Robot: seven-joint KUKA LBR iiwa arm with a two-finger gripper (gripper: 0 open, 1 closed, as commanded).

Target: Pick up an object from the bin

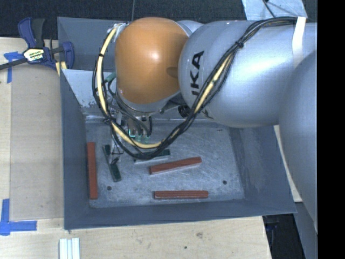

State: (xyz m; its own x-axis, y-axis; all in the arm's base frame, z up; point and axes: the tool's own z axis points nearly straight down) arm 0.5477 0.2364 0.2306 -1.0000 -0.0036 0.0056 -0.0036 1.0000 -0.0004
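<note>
The gripper (pixel 114 161) is seen low over the left floor of the bin (pixel 73 144), just beside the red-brown bar (pixel 92 169) laid along the left wall. Whether it is apart or together cannot be told. A tilted bar (pixel 175 166) and a front bar (pixel 180 195) are spaced apart, and bare floor is seen to their right.

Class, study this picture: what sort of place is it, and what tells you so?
Probably a robotics lab set up for picking trials: a silver robot arm with cables reaches into a grey metal bin holding three reddish-brown bars.
</note>
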